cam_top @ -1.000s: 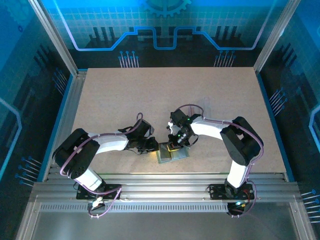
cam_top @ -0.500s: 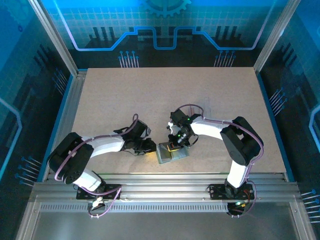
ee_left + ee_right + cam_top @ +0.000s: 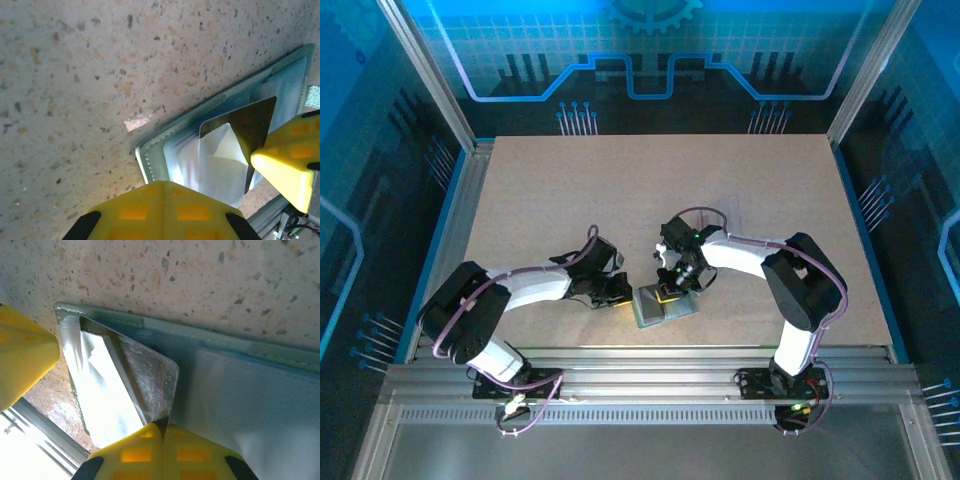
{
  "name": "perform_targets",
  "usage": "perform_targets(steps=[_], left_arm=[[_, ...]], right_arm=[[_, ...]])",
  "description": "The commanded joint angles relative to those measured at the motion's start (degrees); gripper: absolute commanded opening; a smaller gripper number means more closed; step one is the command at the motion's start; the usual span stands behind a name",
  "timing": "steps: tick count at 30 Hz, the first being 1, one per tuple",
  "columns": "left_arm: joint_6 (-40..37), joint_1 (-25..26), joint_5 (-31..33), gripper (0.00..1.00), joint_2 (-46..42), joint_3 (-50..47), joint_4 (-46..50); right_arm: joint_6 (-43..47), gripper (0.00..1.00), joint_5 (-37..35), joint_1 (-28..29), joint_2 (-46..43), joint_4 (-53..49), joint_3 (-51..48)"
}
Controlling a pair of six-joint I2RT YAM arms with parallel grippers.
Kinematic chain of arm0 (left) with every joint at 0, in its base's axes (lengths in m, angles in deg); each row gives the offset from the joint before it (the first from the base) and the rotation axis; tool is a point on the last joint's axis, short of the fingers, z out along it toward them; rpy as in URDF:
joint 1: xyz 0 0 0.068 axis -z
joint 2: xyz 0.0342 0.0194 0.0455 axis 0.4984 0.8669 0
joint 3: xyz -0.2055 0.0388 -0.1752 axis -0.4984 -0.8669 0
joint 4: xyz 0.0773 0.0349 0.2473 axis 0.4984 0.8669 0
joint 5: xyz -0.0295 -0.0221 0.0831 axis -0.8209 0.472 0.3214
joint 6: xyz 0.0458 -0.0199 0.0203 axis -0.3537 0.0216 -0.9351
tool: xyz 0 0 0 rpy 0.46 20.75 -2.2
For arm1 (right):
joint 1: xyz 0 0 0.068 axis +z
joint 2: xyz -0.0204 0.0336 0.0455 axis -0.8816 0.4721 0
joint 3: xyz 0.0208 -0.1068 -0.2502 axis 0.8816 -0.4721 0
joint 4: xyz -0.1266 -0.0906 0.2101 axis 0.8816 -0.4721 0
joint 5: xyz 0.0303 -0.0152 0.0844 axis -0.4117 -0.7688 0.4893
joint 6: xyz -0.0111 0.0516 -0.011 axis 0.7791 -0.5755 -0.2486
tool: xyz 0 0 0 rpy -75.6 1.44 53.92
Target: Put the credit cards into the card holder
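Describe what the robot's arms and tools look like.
Both the left arm and right arm have white links, black joints and looping purple cables. The left tool and right tool are yellow wedges with orange square markings and black corners.

**Twin white-and-black jointed robot arms with yellow-tipped end effectors**

The left arm [image 3: 535,288], at 7 o'clock in the overhead view, and the right arm [image 3: 740,255], at 5 o'clock, share one build. Glossy white rounded shell links sit between bulky black joint housings, each arm on a black base block [image 3: 510,380], with thin mauve cables [image 3: 590,240] arcing off the shells. A tiny green light [image 3: 695,238] glows on the right arm's black wrist. The left end effector [image 3: 160,212] and right end effector [image 3: 162,452] carry bright yellow wedge-shaped fingertips [image 3: 135,455]. These are moulded with shallow orange-yellow squares, with black rounded patches at 5 and 7 o'clock.
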State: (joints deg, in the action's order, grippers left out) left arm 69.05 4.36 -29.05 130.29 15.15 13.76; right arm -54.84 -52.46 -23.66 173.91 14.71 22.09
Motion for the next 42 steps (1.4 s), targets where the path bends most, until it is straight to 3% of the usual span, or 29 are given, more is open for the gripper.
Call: perform_targets(steps=[1, 12, 42], left_arm=[[-1.27, -0.33, -0.39, 0.07, 0.9, 1.07, 0.86], [-2.07, -0.37, 0.04, 0.08, 5.23, 1.61, -0.09], [-1.14, -0.29, 0.01, 0.08, 5.17, -0.44, -2.4]], right_arm=[[1.57, 0.0, -1.96, -0.64, -0.27, -3.8, 1.13], [3.75, 0.0, -1.42, -0.62, 1.11, -6.58, 3.36], [0.83, 0.0, -0.19, 3.47, 3.4, -4.15, 4.73]])
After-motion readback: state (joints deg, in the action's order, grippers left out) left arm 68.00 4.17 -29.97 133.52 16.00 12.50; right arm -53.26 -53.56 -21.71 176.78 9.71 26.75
